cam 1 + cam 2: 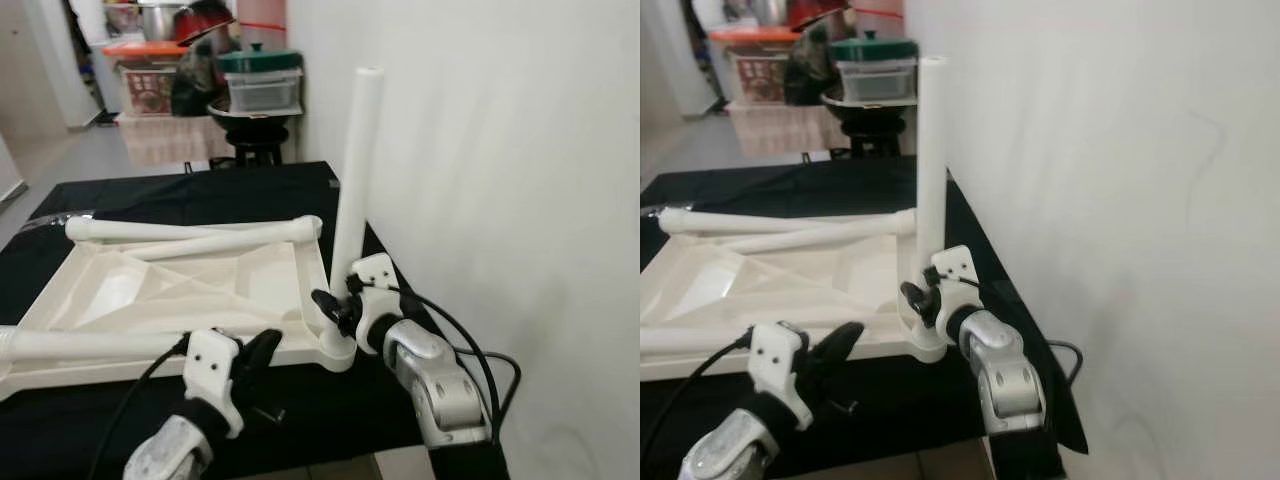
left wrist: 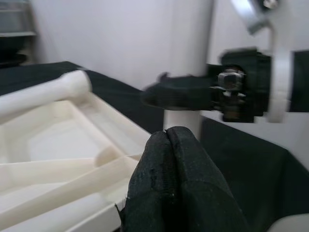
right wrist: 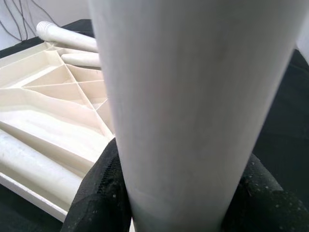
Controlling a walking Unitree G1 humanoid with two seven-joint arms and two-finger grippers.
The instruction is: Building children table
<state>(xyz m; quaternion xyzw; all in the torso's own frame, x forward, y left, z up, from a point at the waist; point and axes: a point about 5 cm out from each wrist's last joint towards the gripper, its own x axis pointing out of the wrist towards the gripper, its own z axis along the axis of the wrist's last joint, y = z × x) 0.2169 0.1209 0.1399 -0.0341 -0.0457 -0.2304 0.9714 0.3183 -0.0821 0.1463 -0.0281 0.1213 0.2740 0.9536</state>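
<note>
A cream plastic tabletop (image 1: 170, 285) lies upside down on the black cloth, ribs facing up. One white table leg (image 1: 355, 170) stands upright in its near right corner socket (image 1: 335, 350). My right gripper (image 1: 340, 300) is shut around the base of that leg, its black fingers (image 3: 96, 203) hugging both sides. Three more legs lie on the tabletop: two toward the far edge (image 1: 180, 230) and one along the near edge (image 1: 90, 345). My left gripper (image 1: 262, 355) hovers at the near edge of the tabletop, just left of the corner socket, its fingers (image 2: 169, 188) pressed together on nothing.
A white wall (image 1: 500, 150) runs close along the right side of the table. The black cloth (image 1: 180, 190) covers the table to its edges. Storage boxes and pots (image 1: 250, 85) stand behind the table's far end. A black cable (image 1: 470, 350) loops off my right arm.
</note>
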